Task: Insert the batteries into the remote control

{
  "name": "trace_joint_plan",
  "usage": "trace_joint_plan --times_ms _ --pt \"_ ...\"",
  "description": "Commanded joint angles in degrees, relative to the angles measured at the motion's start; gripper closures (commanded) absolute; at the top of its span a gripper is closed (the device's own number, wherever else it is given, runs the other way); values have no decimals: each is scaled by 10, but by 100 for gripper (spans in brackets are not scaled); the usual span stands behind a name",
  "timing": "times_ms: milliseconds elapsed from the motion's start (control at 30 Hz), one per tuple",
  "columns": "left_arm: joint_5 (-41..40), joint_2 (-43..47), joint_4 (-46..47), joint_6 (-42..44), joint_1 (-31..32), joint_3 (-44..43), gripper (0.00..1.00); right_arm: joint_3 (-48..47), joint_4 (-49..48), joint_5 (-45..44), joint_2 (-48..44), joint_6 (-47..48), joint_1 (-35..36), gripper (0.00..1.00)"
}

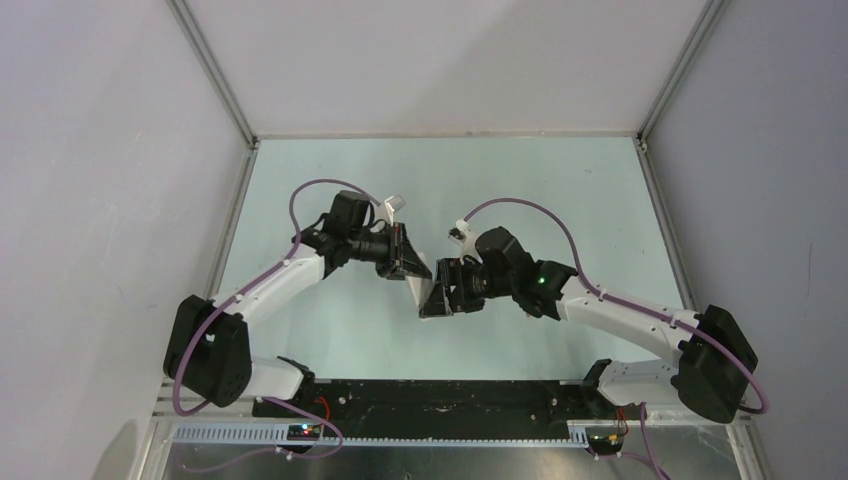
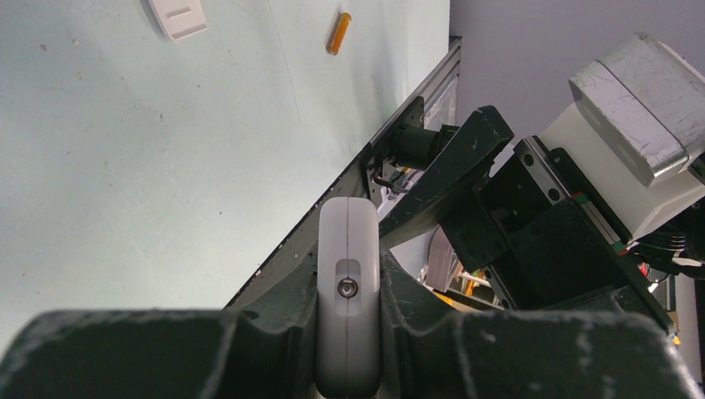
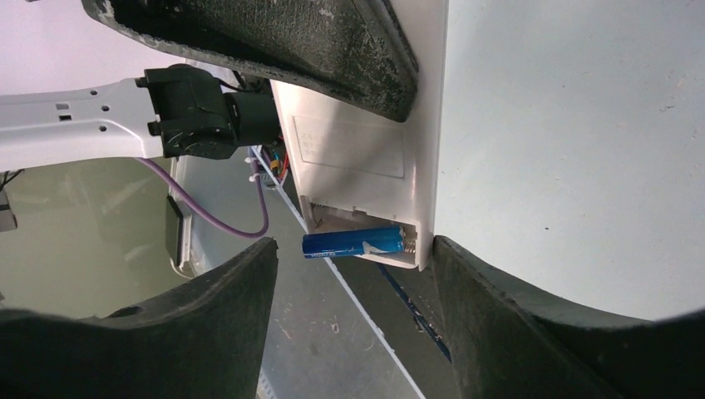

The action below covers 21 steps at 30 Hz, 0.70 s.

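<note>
The white remote control (image 2: 347, 233) stands edge-on between the jaws of my left gripper (image 2: 349, 281), which is shut on it. In the top view the remote control (image 1: 430, 293) hangs mid-table between the left gripper (image 1: 410, 268) and the right gripper (image 1: 450, 292). Its back faces the right wrist camera with the battery bay uncovered. The blue battery (image 3: 357, 243) lies across that bay, its left end sticking out past the bay's edge. My right gripper (image 3: 353, 253) is open, one finger on each side of the bay end, touching nothing. The orange battery (image 2: 338, 32) lies on the table.
A small white cover piece (image 2: 177, 17) lies on the table near the orange battery; in the top view this cover piece (image 1: 393, 207) is hidden under the right arm. White walls and aluminium rails (image 1: 240, 190) bound the pale green table.
</note>
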<state>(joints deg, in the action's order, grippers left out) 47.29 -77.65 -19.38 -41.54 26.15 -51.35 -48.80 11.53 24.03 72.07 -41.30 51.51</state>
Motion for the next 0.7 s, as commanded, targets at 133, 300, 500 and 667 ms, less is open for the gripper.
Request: trace_joint_plan --times_ms 133,300,500,667 --pt "6 14 11 1 3 -13 100 -26 -15 -33 -11 10 11 33" --pt "3 20 12 -1 3 -11 100 -26 -12 -44 -8 10 14 38" --pt "4 22 12 -2 3 -11 100 -26 -12 -50 -9 12 16 46" --pt "6 22 12 -1 3 -10 100 -26 -21 -45 -8 12 16 54"
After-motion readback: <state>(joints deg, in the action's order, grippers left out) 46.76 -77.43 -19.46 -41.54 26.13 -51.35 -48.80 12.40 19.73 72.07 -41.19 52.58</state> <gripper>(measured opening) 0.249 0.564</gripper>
